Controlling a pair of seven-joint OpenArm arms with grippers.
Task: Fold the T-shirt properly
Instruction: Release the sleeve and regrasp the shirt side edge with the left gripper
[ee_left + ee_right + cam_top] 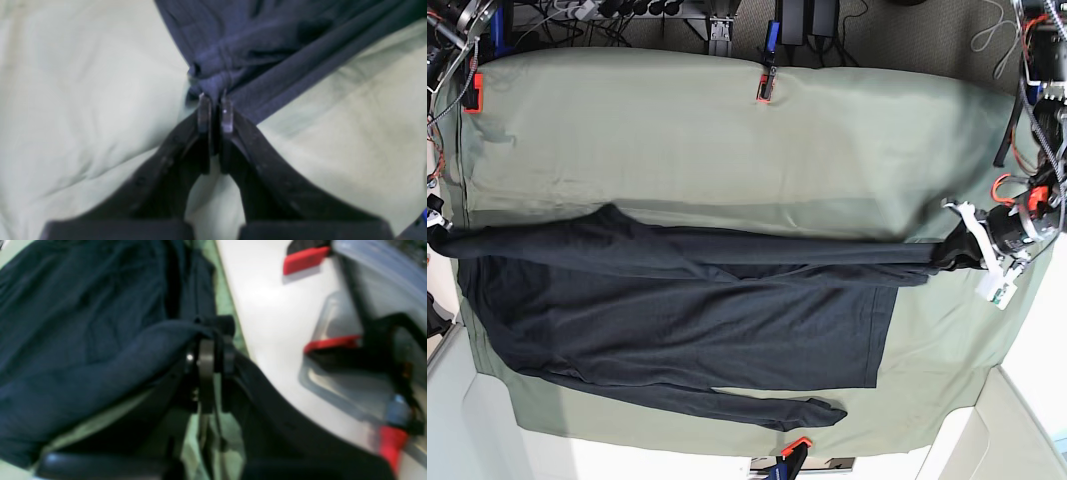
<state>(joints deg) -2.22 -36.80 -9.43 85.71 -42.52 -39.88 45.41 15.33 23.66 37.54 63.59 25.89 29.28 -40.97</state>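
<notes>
One large dark charcoal-navy long-sleeved knit T-shirt [687,310], soft and finely heathered, lies spread across a sage-green sheet [727,140] that covers the work surface. The sheet is smooth woven cloth with shallow creases. The shirt's body forms a broad rectangular panel with a straight hemmed bottom edge toward the base view's right. One sleeve is counted: it lies loose along the near edge of the sheet, tapering to a rounded cuff; one side of the body is held up in a long taut band between the grippers, running across to the right side of the base view.

Left gripper [215,100]: two dark curved fingers with flat metallic tips, closed tight together on a bunched, gathered fold of the shirt fabric, the ribbed hem puckered just beyond the tips. In the base view this arm sits at the right edge of the sheet, holding the end of the stretched band.

Right gripper [208,343]: fingers pressed together, pinching a thick rounded fold of the same dark knit, which drapes away to the left of that view. The picture is blurred, so finer detail cannot be told. Beside it lies a white tabletop [267,306] carrying a clear plastic lidded bin [373,283].

Orange-red clamps [765,86] at the sheet's edges: three counted in the base view
</notes>
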